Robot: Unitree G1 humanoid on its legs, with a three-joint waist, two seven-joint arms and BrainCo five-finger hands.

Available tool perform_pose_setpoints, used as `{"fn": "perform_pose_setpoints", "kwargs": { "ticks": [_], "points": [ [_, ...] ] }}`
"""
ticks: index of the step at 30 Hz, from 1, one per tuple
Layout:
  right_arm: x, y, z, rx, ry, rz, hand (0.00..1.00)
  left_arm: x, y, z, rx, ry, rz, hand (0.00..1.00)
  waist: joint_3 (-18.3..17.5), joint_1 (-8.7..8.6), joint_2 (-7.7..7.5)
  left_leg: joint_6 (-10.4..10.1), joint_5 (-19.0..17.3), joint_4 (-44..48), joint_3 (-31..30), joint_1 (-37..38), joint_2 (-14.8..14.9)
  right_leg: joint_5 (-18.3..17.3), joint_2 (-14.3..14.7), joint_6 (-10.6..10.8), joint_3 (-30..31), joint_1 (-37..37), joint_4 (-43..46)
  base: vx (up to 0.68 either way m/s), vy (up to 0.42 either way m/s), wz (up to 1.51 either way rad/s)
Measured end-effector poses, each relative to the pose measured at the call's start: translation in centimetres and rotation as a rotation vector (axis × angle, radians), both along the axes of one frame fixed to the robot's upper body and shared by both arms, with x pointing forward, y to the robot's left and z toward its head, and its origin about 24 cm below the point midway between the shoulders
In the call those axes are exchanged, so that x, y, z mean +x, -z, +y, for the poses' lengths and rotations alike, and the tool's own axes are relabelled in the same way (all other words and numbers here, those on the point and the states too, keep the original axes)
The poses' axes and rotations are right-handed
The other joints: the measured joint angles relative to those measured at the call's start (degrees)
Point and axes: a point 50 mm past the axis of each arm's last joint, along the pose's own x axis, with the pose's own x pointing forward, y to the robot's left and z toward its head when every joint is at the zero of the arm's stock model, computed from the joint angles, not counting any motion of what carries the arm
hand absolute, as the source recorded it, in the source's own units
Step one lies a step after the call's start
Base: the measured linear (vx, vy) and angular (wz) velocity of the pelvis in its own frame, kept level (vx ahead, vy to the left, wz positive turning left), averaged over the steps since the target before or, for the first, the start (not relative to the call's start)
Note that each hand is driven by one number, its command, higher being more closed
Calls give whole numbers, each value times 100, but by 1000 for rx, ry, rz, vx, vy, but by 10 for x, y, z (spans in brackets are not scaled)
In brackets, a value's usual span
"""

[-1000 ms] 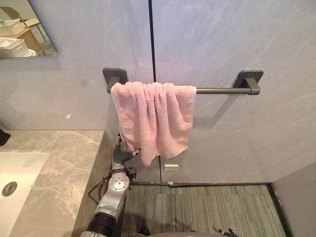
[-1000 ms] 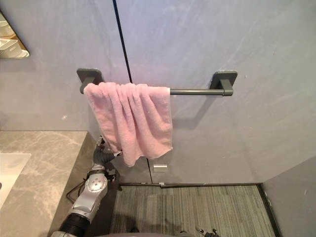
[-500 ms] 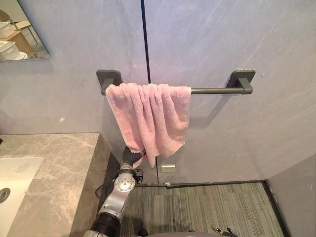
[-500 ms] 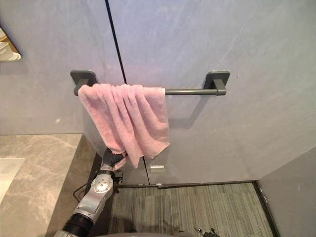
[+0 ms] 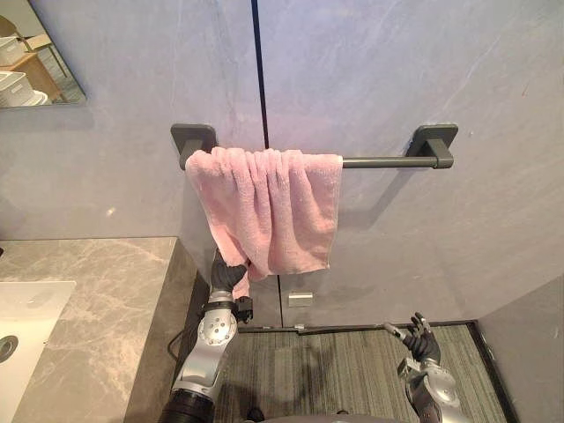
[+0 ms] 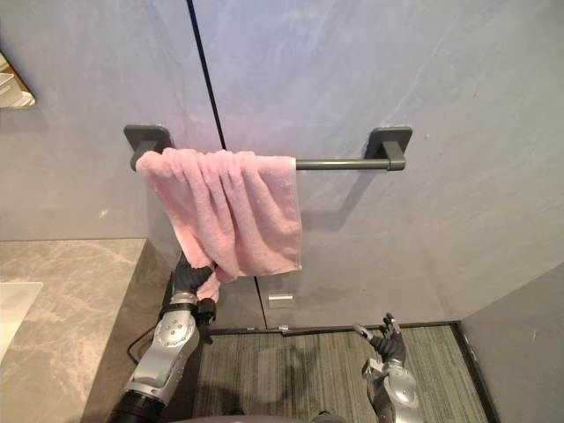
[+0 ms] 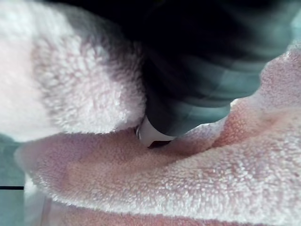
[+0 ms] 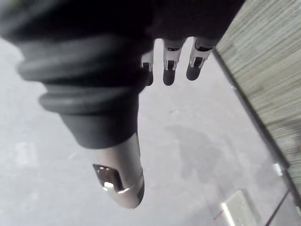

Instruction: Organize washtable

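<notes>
The pink towel (image 5: 269, 207) hangs bunched over the left end of the towel bar (image 5: 388, 162). Below that end, the left hand (image 5: 231, 276) has its fingers closed on the towel's lower corner. Well below the bar's right end, the right hand (image 5: 420, 345) is loosely spread and holds nothing.

Pink towel (image 5: 269, 207) on grey wall rail (image 5: 385, 162)

The towel (image 5: 269, 211) hangs over the left end of the bar (image 5: 388, 161) on the wall (image 5: 423, 70), and the left hand (image 5: 231, 275) just under it holds its bottom corner. The counter (image 5: 97, 308), with the sink (image 5: 22, 317) in it, sits to the left, below the mirror (image 5: 35, 62). The right hand (image 5: 419, 344) is low on the right, above the floor (image 5: 344, 370), well apart from the towel.
</notes>
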Motion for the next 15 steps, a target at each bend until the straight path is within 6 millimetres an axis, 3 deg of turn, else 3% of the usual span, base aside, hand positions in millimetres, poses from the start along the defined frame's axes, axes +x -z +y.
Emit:
{"fn": "perform_pose_setpoints", "kwargs": {
  "ticks": [10,15],
  "points": [
    [38,-65,33,-120,-227,-307,0,-1,-27,-21,-120,60,-113,100,35,35,58,2,1,1,-38,-6,0,-8,-3,17,1,-42,100,0,0,0],
    [47,-80,53,-126,-350,-388,0,-2,-28,-31,-136,106,-119,100,37,145,69,5,4,2,-68,-23,-3,-46,-11,66,-3,-96,201,-7,-6,1]
  ]
}}
